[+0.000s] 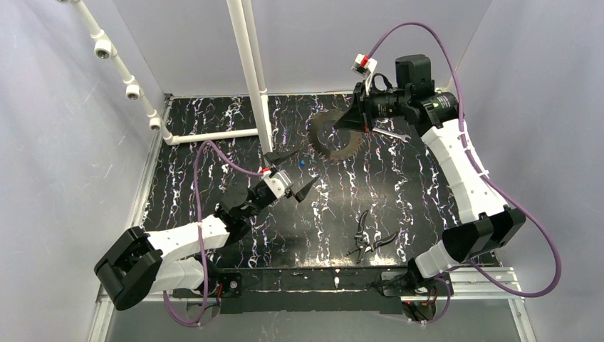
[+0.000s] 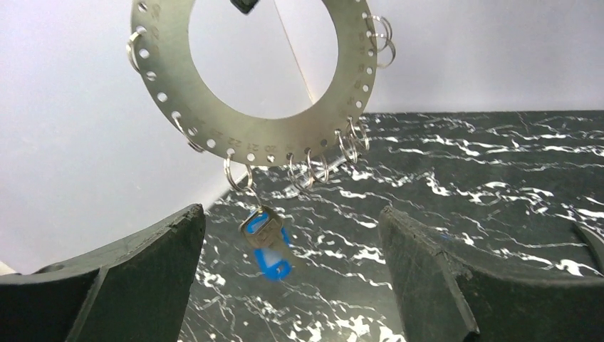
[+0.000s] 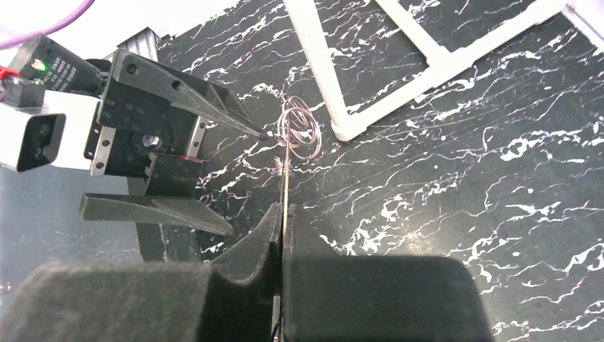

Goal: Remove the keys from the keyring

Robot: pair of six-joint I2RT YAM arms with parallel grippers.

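Note:
My right gripper (image 1: 358, 117) is shut on the edge of the keyring (image 1: 322, 140) and holds it upright above the table at the back. In the right wrist view the ring (image 3: 286, 182) shows edge-on between the shut fingers (image 3: 265, 231). In the left wrist view the keyring (image 2: 162, 89) is a flat silvery disc with a wide hole and several small split rings along its rim. One key (image 2: 268, 246) with a blue head hangs from a split ring at the bottom. My left gripper (image 2: 292, 274) is open, just below and in front of the key, not touching it. The key also shows in the top view (image 1: 303, 164).
A white pipe frame (image 1: 249, 71) stands at the back left, close to my left gripper (image 1: 293, 173). A slim silver wrench (image 1: 390, 134) lies under the right wrist. Dark-handled pliers (image 1: 370, 239) lie near the front right.

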